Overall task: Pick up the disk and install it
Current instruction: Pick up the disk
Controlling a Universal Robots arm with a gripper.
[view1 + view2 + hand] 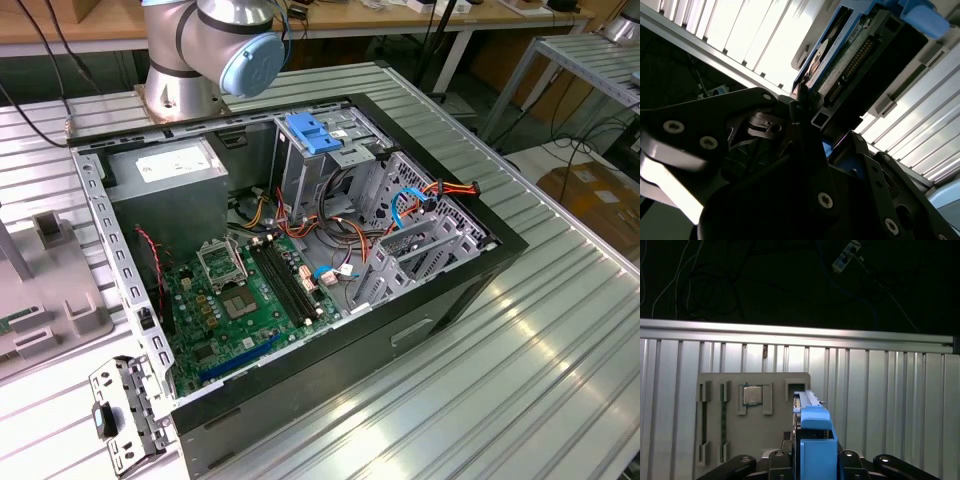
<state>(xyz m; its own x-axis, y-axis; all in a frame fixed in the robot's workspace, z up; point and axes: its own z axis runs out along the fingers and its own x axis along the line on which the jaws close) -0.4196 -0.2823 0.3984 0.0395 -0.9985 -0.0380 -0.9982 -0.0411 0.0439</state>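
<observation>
At the exterior view's left, a grey fixture plate point(50, 320) lies on the ribbed worktop point(520, 380). In the first wrist view the disk point(815, 432) stands edge-on over that plate (the same one, by the look of it), just beside the pocket that holds a chip point(752, 395). The tool point(811, 456) is clenched on the disk, one finger on each broad face, with a blue side rail facing the camera.

I judge the disk dense and quite stiff, so it should not sag in the grasp. It is also easily hurt by shock. The second wrist view shows bare circuit board and a row of connector pins at one end, both best left untouched. The plastic rails look smooth and may give a little. The flat metal faces near the middle therefore seem the safer hold, squeezed firmly but not hard.

Beyond the plate, toward the exterior view's right, sits the open computer case point(450, 300). Inside it come the power supply point(170, 185), then the motherboard point(250, 300), then the metal cage point(300, 180) topped by a blue latch point(312, 133).
</observation>
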